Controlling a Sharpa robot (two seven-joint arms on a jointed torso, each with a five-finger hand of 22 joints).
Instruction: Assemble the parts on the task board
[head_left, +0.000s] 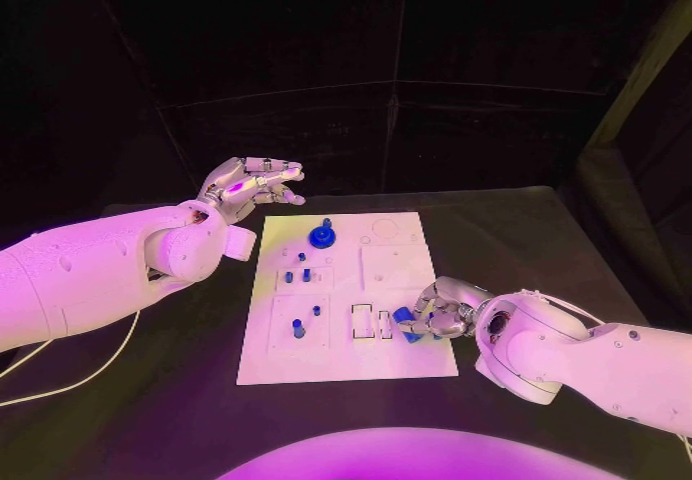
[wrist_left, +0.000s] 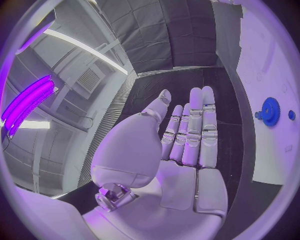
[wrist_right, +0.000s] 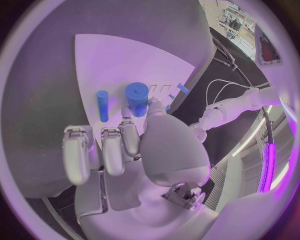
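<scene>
Your task board (head_left: 389, 290), the white plate, lies in the middle of the black table (head_left: 548, 240), its long sides running from near to far. At its far end, just left of centre, a blue gear (head_left: 323, 238) stands on the plate; you can see the same gear in the left wrist view too. Small blue pegs (head_left: 299, 325) stand in the left column of the board, some in the middle and some nearer you.

At the near right edge of the board your right hand (head_left: 440, 312) is raised well above the plate, fingers curled down around blue parts. The right wrist view shows a thick blue cylinder (wrist_right: 137, 98) at the thumb tip and a thin blue pin (wrist_right: 102, 105) lying on the plate below it. You cannot tell whether the hand is actually gripping the cylinder or only touching it.

Your left hand (head_left: 254, 186) is raised beyond the board's far left corner, well apart from the gear. Its fingers are slightly bent and close together, holding nothing.
</scene>
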